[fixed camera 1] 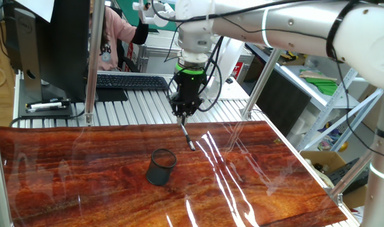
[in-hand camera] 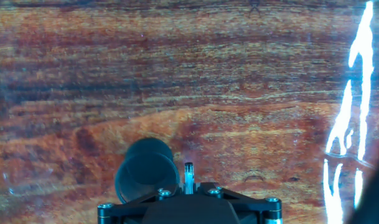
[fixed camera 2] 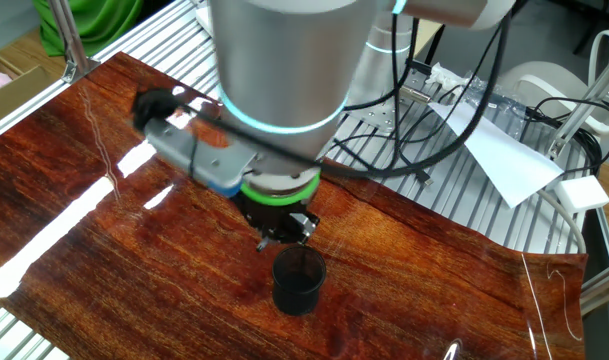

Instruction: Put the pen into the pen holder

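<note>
Hand view: the thin black pen (in-hand camera: 188, 176) is seen clamped between the closed fingers of the gripper (fixed camera 1: 181, 114), hanging tip-down above the glossy wood-grain table (fixed camera 1: 84, 170) toward its far edge. The pen holder (fixed camera 1: 161, 166) — a black cylindrical mesh cup — is set upright mid-table; its contents cannot be told.

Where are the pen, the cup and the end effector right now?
pen (fixed camera 1: 187, 137): one fixed view, mid-shaft, hanging below the end effector.
cup (fixed camera 1: 160, 168): both fixed views, its mesh side wall.
end effector (fixed camera 1: 181, 115): both fixed views, between the fingertips, closed on the pen's top.
</note>
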Controlling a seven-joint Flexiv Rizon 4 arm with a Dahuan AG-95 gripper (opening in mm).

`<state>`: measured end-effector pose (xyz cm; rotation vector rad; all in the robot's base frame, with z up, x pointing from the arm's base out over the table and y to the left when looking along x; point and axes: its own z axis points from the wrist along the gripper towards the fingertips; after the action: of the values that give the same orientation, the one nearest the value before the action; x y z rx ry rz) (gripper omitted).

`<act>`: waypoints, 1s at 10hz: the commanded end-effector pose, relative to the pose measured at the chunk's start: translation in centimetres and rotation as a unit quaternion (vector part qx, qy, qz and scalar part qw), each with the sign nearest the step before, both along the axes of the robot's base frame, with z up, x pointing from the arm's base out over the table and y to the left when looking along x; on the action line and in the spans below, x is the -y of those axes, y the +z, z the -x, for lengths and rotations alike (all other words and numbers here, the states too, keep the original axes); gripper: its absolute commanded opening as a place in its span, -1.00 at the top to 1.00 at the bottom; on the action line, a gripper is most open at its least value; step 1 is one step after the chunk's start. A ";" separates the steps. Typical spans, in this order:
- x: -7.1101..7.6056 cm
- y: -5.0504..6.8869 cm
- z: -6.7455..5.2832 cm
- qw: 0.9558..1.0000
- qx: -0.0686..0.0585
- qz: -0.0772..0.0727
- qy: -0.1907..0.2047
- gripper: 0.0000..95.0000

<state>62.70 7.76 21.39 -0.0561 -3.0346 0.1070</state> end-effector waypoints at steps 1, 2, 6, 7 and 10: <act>-0.1 -0.2 0.2 1.000 0.010 -0.001 -0.001 1.00; -0.2 -0.2 0.2 1.000 0.029 0.000 -0.003 1.00; -0.3 -0.2 0.3 0.999 0.050 -0.002 -0.014 1.00; -0.4 -0.2 0.3 0.998 0.062 -0.002 -0.022 1.00; -0.8 -0.3 0.0 0.997 0.068 0.002 -0.031 1.00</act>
<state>62.71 8.52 21.02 -0.1723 -3.1742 0.1100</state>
